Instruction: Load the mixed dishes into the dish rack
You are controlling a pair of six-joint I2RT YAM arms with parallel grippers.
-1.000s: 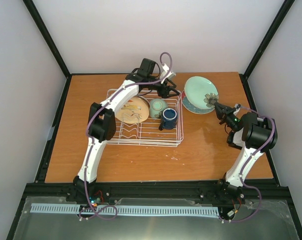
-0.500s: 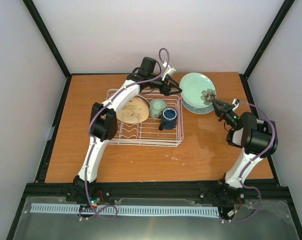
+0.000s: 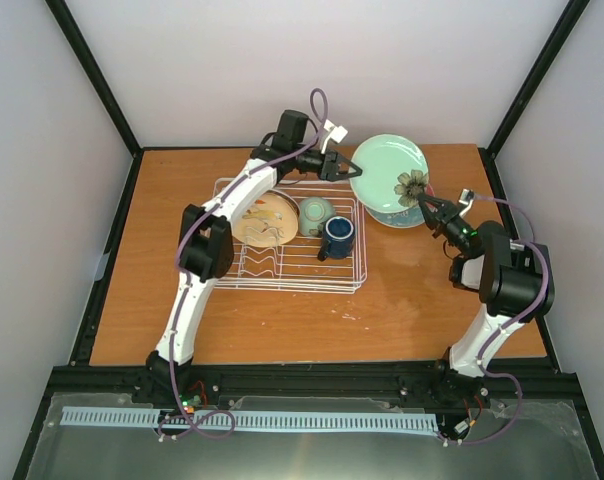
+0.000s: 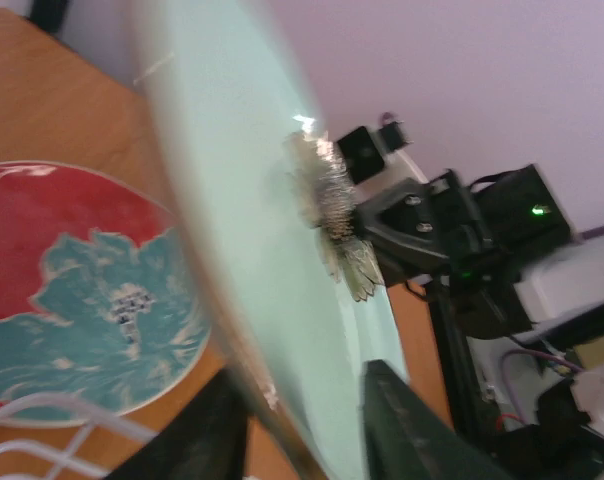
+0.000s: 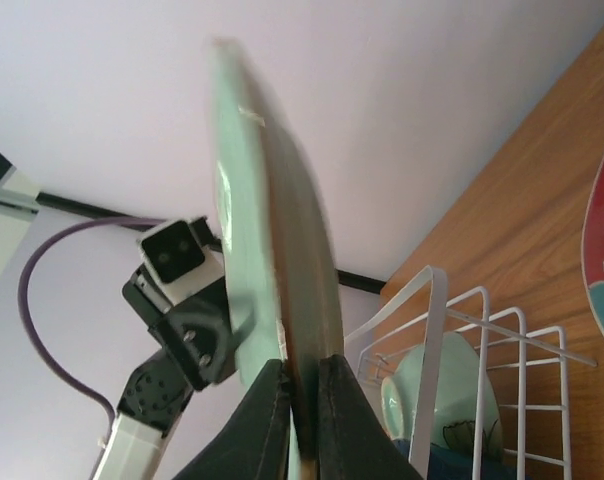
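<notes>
Top view: R gripper [image 3: 426,206] is pinching the near-right rim of the pale teal plate [image 3: 387,170] and holding it tilted up off the table [image 3: 422,300]. The plate is hanging above the red-and-teal plate [image 3: 390,218], which is lying flat just right of the dish rack [image 3: 282,270]. Prob. lifted this way so the L arm can take it; reads as a handover, since the rack is sitting on the L side. L arm is stretching over the rack's far edge, elbow bent, w/ L gripper [image 3: 349,168] at the plate's left rim. Sitting in the rack: cream plate [image 3: 265,220] leaning in the dividers, pale-green cup [image 3: 315,213], dark blue mug [image 3: 338,232]. L wrist view: the plate is running edge-on between the L fingers [image 4: 402,430], jaws straddling the rim w/ a moderate gap; can't tell if they are gripping. R gripper is showing behind the plate's flower motif [image 4: 332,215]. R wrist view: R fingers [image 5: 267,420] are squeezing the rim, jaws nearly together, plate standing near-vertical. L gripper is showing beyond it, cup and rack wires lower right. Judgement: R shouldn't be letting go until the L clamp is sure.
</notes>
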